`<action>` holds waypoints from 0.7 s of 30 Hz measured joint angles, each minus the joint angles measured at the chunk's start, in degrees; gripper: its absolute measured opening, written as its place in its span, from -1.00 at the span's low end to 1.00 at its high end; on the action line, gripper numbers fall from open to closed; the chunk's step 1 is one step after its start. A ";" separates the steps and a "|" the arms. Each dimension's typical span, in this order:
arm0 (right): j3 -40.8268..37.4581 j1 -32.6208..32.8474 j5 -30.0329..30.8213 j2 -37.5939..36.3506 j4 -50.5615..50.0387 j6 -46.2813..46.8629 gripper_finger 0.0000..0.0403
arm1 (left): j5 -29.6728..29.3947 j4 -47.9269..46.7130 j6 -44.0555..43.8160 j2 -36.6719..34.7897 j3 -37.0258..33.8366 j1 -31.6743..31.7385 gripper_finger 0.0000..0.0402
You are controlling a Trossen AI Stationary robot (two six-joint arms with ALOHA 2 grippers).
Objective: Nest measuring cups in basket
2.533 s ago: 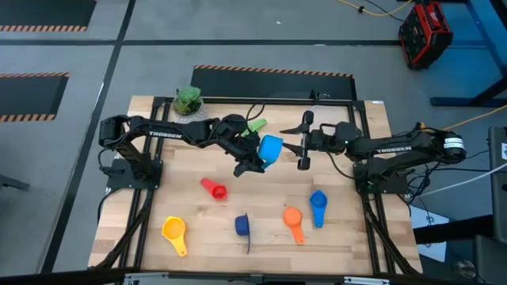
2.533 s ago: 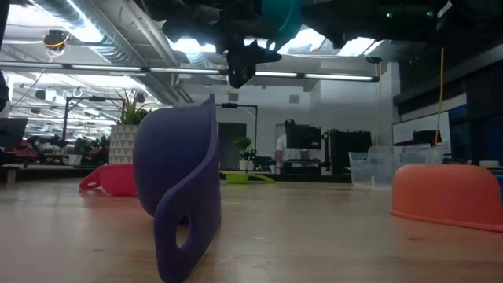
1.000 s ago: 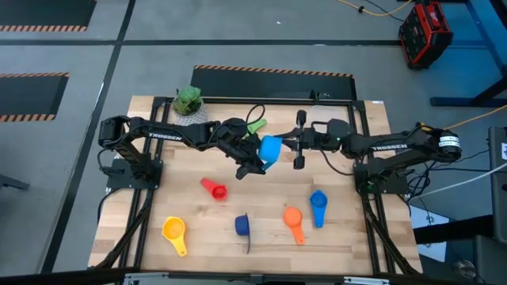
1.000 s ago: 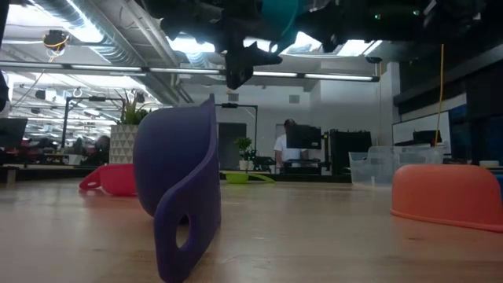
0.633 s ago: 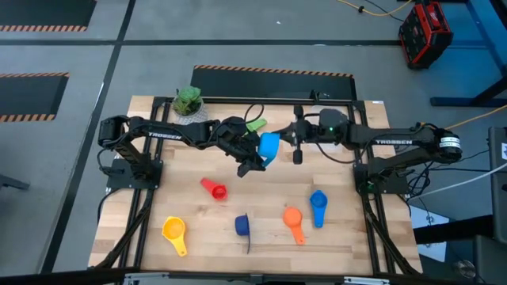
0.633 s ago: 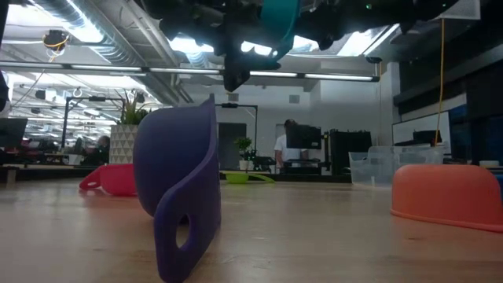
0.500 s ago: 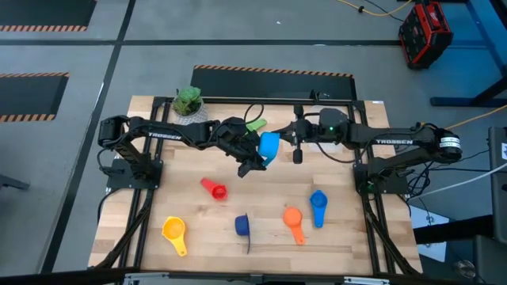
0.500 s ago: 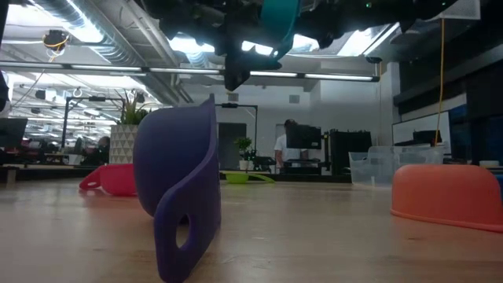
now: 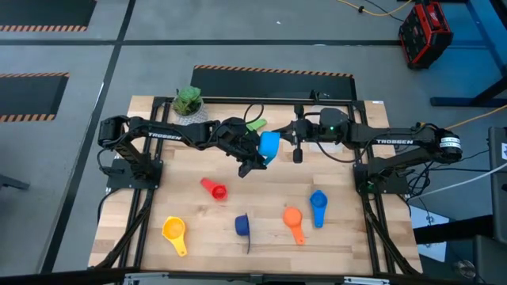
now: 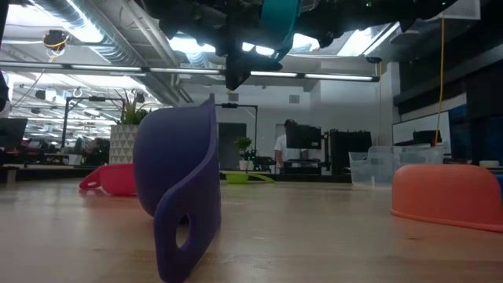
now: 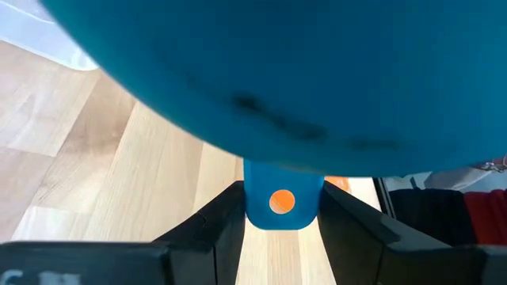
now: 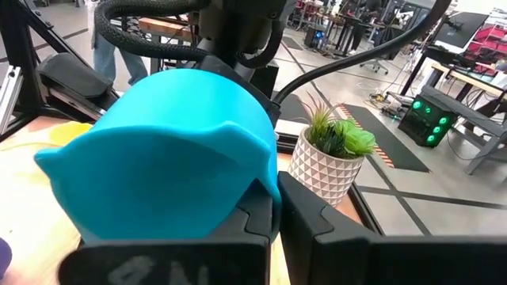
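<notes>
Up in the air above the middle of the table [image 9: 348,245], the left gripper [image 9: 255,162] has the light blue cup [image 9: 270,146] by its flat handle, fingers [image 11: 214,226] clamped either side of it, about half spread with the handle filling the gap. The cup hangs well clear of the wood, bowl turned toward three o'clock. Right there, at three o'clock of that cup, sits the right gripper [image 9: 295,145], fingers closed on the cup's thin rim, holding it. From the right wrist the light blue cup fills the near view, with the white-potted plant [image 12: 333,154] behind.

Down on the table the others lie scattered: the red cup [image 9: 214,188] at seven o'clock of the raised cup, the yellow cup [image 9: 174,232] further out toward seven, the dark blue cup [image 9: 242,226] at six, tipped on its side, the orange cup [image 9: 293,219] at five, and the mid-blue cup [image 9: 318,203] just beside it at four. The green cup [image 9: 255,125] lies at eleven o'clock, near the plant at the table's far edge. The clear basket [image 10: 381,163] stands at the far right of the low view, nothing visible inside it.
</notes>
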 joint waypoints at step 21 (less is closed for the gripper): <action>0.11 -1.66 -0.25 -0.17 -2.75 0.57 -0.95 | -2.19 -1.72 0.19 0.18 0.05 0.08 0.42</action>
